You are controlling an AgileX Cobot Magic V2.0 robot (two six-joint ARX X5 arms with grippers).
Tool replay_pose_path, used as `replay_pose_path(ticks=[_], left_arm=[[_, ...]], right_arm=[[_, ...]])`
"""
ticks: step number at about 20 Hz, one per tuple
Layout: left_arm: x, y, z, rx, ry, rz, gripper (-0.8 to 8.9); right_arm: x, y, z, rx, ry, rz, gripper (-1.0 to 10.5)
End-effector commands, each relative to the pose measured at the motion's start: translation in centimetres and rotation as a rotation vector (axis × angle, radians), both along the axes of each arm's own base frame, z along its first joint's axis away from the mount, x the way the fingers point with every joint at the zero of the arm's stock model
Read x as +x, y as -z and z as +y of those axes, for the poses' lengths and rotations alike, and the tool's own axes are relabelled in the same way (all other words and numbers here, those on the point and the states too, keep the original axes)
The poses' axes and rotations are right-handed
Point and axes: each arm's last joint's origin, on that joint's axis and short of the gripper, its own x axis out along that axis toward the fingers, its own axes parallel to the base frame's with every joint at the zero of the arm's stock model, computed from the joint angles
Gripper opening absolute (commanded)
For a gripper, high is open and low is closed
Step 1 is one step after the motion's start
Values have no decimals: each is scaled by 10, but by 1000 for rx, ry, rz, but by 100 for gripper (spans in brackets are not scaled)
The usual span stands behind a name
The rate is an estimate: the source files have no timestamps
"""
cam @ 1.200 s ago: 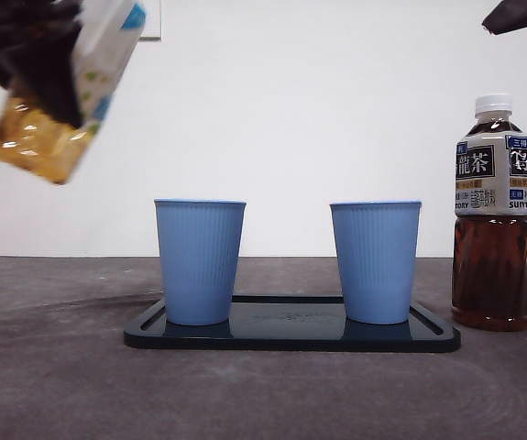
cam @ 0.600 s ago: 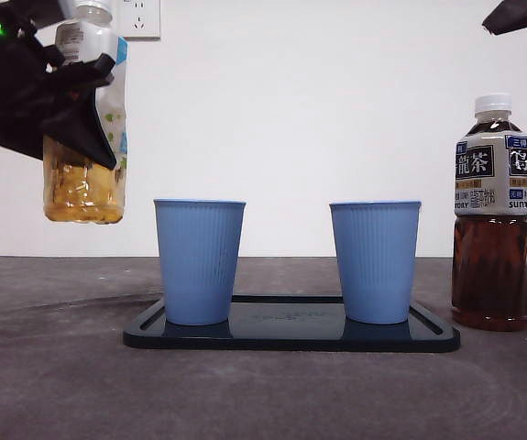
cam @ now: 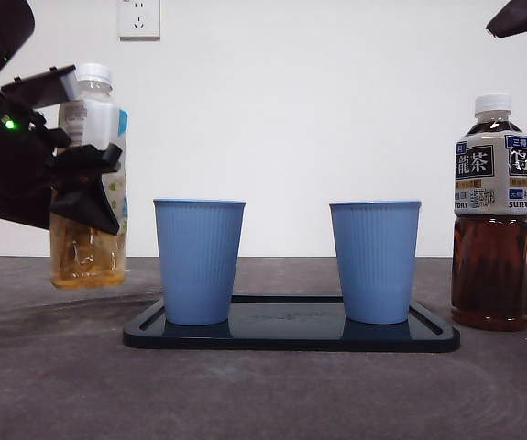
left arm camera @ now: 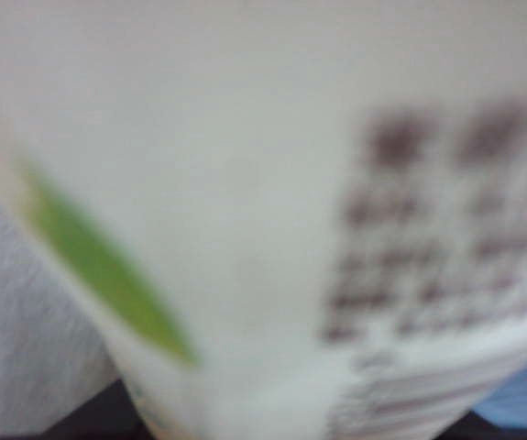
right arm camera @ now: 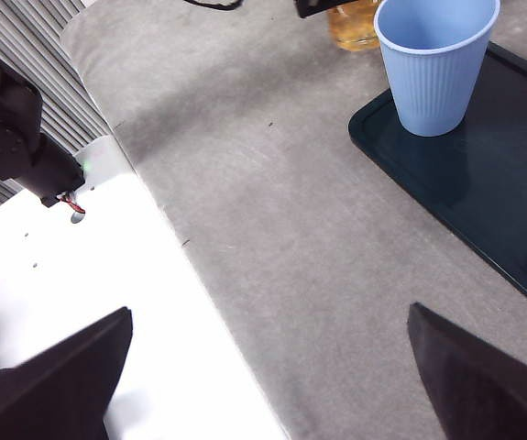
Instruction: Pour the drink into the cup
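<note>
The left gripper is clamped around the tea bottle's labelled middle, a sensible hold since thin plastic likely flexes.

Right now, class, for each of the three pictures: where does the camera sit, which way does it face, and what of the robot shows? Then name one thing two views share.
Front view: low, at table height, looking level at two cups, the tray and dark tea bottle; the left gripper holds the yellow drink bottle.
Left wrist view: pressed against that bottle's blurred label; the dark jaw tips show at the bottom edge.
Right wrist view: high, looking down at the table; the right gripper is open.
Shared: the left blue cup.
</note>
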Motion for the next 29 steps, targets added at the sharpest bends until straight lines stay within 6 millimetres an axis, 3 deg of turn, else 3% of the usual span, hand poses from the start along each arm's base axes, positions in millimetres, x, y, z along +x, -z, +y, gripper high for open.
replay_pose_path(ticks=[1, 9, 15, 19, 22, 24, 29], left_arm=[[9, 0, -4, -20, 0, -31, 194], [13, 7, -3, -17, -6, -22, 352], [13, 7, -3, -15, -6, -17, 354], [12, 9, -3, -11, -7, -3, 507], [10, 11, -2, -1, -7, 30, 512], [7, 12, -1, 7, -9, 63, 572], [-6, -1, 3, 15, -12, 97, 627]], right_arm=[[0, -4, 2, 14, 6, 3, 475], [1, -4, 1, 1, 33, -6, 475], [1, -4, 1, -1, 39, -7, 475], [1, -4, 1, -1, 39, -7, 475], [1, -4, 1, -2, 39, -7, 475], [2, -4, 1, -7, 47, -11, 475], [4, -5, 1, -19, 90, -45, 476]])
